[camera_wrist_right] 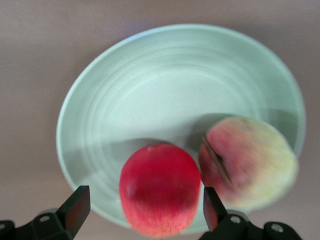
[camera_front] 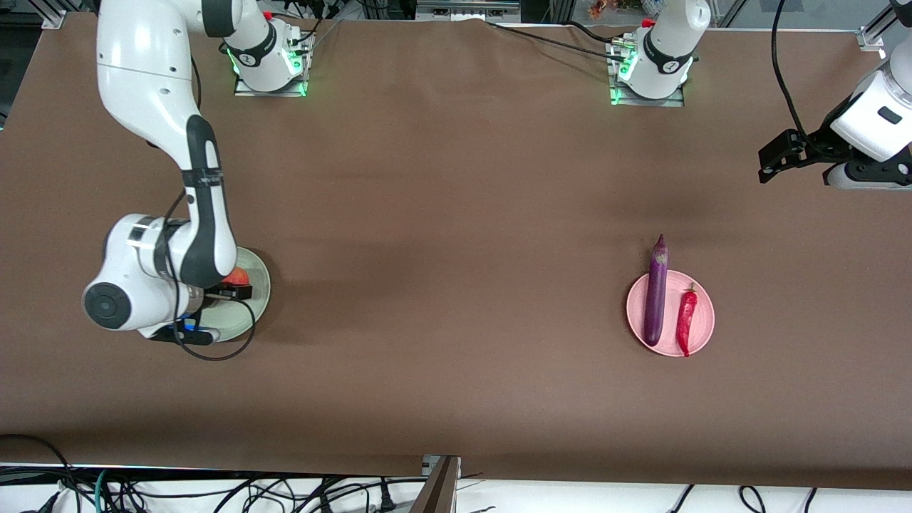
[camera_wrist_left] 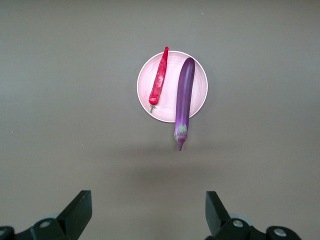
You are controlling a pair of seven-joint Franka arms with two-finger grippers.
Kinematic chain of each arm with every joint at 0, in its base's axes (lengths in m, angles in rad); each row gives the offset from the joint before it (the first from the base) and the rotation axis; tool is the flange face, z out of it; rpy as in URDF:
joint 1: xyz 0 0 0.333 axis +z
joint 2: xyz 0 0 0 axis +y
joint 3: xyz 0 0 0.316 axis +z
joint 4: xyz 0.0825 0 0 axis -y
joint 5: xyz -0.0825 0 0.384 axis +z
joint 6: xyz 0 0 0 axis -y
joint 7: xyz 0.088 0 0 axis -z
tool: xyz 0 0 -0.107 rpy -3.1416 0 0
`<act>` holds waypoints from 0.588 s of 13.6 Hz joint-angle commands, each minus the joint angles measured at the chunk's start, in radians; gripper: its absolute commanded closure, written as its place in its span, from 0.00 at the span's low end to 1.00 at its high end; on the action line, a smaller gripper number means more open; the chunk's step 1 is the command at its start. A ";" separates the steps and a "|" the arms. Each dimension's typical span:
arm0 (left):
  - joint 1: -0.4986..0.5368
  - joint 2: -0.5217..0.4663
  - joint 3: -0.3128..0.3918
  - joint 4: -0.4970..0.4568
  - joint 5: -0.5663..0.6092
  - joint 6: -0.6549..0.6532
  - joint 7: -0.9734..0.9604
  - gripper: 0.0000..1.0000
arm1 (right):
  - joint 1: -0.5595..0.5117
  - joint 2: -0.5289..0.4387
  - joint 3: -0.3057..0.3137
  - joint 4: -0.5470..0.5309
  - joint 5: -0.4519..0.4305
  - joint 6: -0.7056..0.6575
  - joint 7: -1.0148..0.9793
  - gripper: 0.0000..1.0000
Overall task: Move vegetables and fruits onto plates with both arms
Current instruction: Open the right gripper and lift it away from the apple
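Right gripper [camera_wrist_right: 140, 210] over green plate [camera_wrist_right: 150, 90], fingers wide around pomegranate [camera_wrist_right: 160, 187], peach [camera_wrist_right: 250, 162] touching it. Left gripper [camera_wrist_left: 147, 212] wide open, waiting above table [camera_front: 456, 249]. Eggplant [camera_front: 656, 292], chili [camera_front: 687, 318] on pink plate [camera_front: 702, 331].

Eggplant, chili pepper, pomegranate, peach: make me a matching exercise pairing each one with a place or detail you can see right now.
Things:
1. eggplant
2. chili pepper
3. pomegranate
4. peach

Descriptions:
A. on the green plate, between the open right hand's fingers
B. on the pink plate, stem end overhanging the rim
C. yellow-green with pink blush, on the green plate
D. thin and red, on the pink plate

Pairs: 1-B, 2-D, 3-A, 4-C
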 commanded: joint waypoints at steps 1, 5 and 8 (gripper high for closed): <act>-0.002 0.001 0.002 0.012 -0.023 -0.013 0.002 0.00 | -0.001 -0.091 -0.060 0.069 0.001 -0.161 -0.056 0.00; -0.002 0.001 0.002 0.012 -0.023 -0.011 0.002 0.00 | -0.001 -0.094 -0.155 0.267 0.001 -0.381 -0.140 0.00; -0.002 0.001 0.002 0.012 -0.025 -0.013 0.002 0.00 | 0.000 -0.153 -0.188 0.355 0.003 -0.499 -0.179 0.00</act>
